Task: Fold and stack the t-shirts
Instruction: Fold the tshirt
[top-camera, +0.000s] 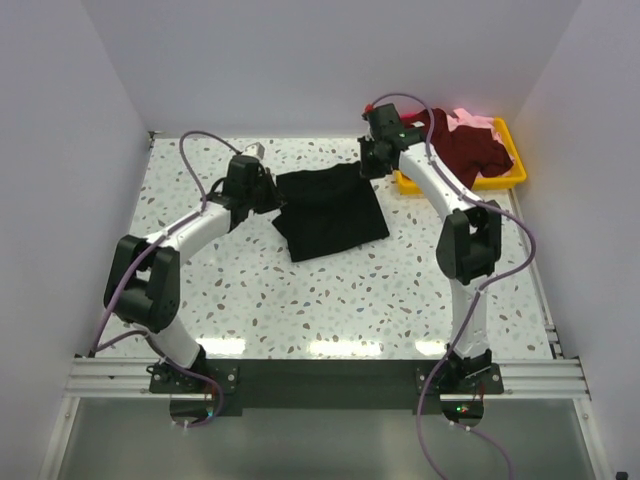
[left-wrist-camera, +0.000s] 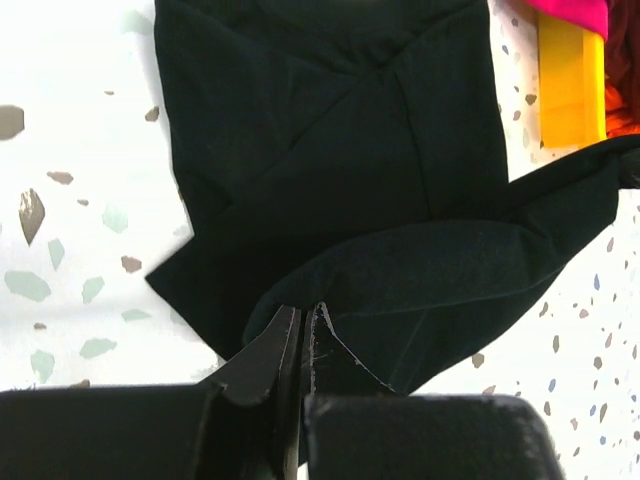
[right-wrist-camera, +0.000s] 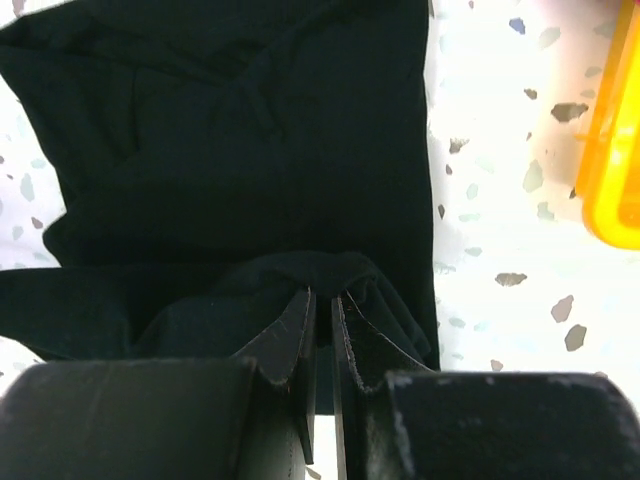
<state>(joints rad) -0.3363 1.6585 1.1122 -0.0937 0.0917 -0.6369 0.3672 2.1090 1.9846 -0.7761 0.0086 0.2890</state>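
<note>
While left tool (left-wrist-camera: 303, 312), right tool (right-wrist-camera: 322, 296) pinch soft black t-shirt (top-camera: 330, 210): creased, squarish.

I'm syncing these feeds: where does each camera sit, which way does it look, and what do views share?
Top: fixed above and behind the robot, looking down on the table; left arm and right arm show whole.
Left wrist: on the left arm, looking along the left hand, shut on the black shirt.
Right wrist: on the right arm, looking along the right hand, shut on the same shirt.
Shared: all three show the black shirt and yellow tray.
</note>
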